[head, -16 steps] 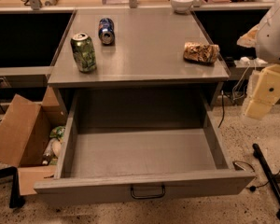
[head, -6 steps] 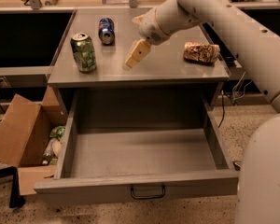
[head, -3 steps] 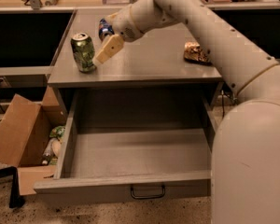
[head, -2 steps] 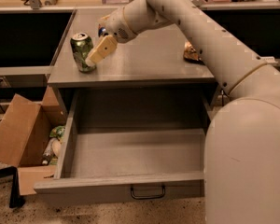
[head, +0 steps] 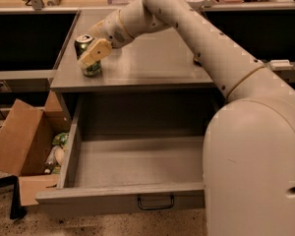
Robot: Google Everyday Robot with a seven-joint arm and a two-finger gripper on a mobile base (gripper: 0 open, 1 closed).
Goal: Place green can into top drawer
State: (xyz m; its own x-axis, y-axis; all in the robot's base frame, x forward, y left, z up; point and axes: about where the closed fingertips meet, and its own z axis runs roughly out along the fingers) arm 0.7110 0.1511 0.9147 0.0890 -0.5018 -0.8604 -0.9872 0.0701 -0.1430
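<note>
1. One step is in hand: getting a firm hold on the green can (head: 92,69), which stands upright near the front-left corner of the tabletop (head: 152,68).
2. Your gripper (head: 91,53) is at the can, with its tan tip lying across the can's front. From this view you cannot tell how far it is open, or whether it has clamped the can yet.
3. Centre the gripper at the can's middle height before you squeeze. A thin drink can is likely to dent or tip if caught off-centre or near the rim.
4. Lift straight up before moving toward the front edge, so the can neither scrapes nor topples.
5. Your target, the top drawer (head: 103,200), stands pulled out below the front edge. Lower the can in upright, well inside the walls.
</note>
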